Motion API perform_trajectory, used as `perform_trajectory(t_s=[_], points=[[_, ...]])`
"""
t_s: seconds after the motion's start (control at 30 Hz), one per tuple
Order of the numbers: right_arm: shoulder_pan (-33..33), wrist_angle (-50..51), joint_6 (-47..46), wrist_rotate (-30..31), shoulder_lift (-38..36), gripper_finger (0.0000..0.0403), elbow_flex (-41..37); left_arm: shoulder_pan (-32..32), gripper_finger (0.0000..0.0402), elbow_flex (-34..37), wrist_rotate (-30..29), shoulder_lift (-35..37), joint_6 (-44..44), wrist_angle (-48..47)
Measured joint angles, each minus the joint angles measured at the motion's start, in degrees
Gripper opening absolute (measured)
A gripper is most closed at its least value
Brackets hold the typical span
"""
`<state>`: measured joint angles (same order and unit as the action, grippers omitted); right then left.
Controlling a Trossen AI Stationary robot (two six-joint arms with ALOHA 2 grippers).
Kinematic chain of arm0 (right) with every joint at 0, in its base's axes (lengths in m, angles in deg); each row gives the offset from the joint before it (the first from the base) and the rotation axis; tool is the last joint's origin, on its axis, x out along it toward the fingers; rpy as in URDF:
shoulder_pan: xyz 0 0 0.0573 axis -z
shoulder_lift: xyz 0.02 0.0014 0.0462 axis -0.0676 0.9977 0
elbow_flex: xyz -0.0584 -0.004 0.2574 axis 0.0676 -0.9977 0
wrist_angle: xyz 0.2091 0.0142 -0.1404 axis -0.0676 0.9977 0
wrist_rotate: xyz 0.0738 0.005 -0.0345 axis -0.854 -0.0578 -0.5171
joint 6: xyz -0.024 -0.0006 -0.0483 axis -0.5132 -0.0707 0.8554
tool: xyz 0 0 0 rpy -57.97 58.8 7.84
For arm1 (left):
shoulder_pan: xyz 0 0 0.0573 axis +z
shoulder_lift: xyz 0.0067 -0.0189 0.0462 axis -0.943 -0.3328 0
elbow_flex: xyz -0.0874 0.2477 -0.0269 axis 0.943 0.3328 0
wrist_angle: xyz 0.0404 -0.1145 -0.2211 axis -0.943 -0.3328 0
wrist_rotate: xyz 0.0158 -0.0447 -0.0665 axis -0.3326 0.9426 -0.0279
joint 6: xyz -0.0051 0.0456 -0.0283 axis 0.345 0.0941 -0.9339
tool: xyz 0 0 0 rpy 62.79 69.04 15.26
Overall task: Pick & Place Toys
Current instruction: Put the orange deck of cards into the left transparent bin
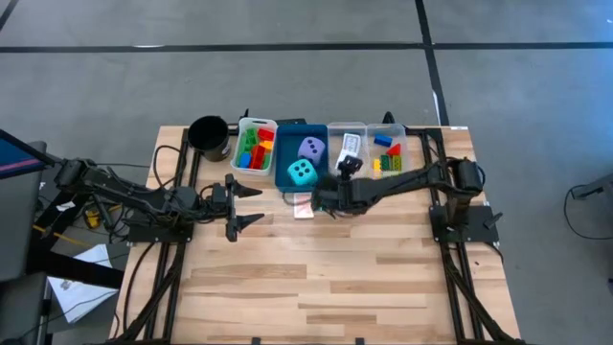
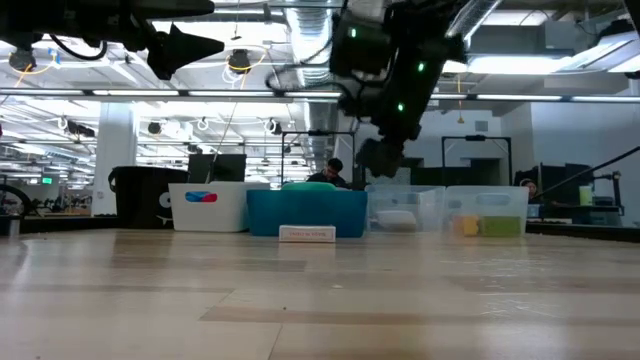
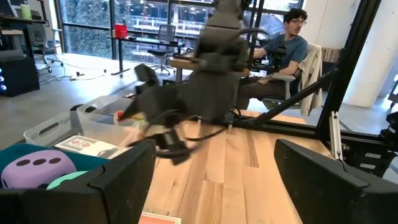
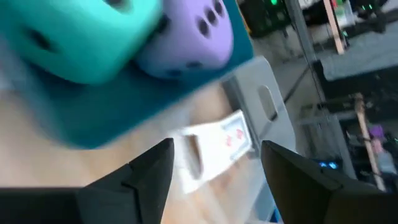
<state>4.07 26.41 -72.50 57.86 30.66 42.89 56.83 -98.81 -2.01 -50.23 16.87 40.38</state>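
A cyan die (image 1: 302, 172) and a lavender die (image 1: 309, 148) lie in the blue tray (image 1: 287, 178). One card pack (image 1: 304, 207) lies on the table just in front of that tray. Another card pack (image 1: 349, 146) lies in a clear tray (image 1: 332, 128). Coloured bricks fill the white tray (image 1: 256, 149) and a second clear tray (image 1: 386, 153). My right gripper (image 1: 318, 201) hangs open above the table by the loose pack (image 4: 211, 152), slanting down, with nothing between its fingers. My left gripper (image 1: 257, 204) waits open and level, in front of the white tray.
A black cup (image 1: 209, 134) stands at the far left of the tray row. The trays line the table's far edge. Bare wood stretches from the grippers to the near edge. A person sits beyond the table in the room (image 3: 292, 43).
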Motion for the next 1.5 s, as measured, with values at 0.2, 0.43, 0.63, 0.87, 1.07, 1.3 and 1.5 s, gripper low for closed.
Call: perform_trajectory(t_s=[0.2,0.43,0.63,0.87,1.07,1.3,1.5], points=[[-9.1,-0.6,-6.9,-2.3,0.0,0.0234,2.1,0.0,0.0320,0.0,-1.2,0.0,0.0,0.0],[-20.8,-6.5,-19.1,-5.3,0.0,0.0234,2.3,0.0,0.0320,0.0,-1.3,0.0,-0.4,0.0],[-28.6,-11.6,-23.9,-5.1,0.0,0.0234,2.3,0.0,0.0320,0.0,-1.4,0.0,-0.4,0.0],[-31.8,-15.7,-24.4,-3.3,0.2,0.0234,2.3,0.0,0.0320,0.0,-1.6,0.0,-0.4,0.0],[-31.6,-15.7,-24.5,-4.6,0.2,0.0234,2.3,0.0,0.0320,0.0,-0.8,-1.7,-0.5,-0.6],[-32.1,-15.1,-24.2,-6.4,0.2,0.0234,2.3,0.0,0.0320,0.0,0.7,-16.6,-2.5,-0.3],[-33.1,-13.1,-23.4,-6.7,0.2,0.0234,2.3,0.0,0.0320,0.0,-3.8,-33.5,-3.6,10.2]])
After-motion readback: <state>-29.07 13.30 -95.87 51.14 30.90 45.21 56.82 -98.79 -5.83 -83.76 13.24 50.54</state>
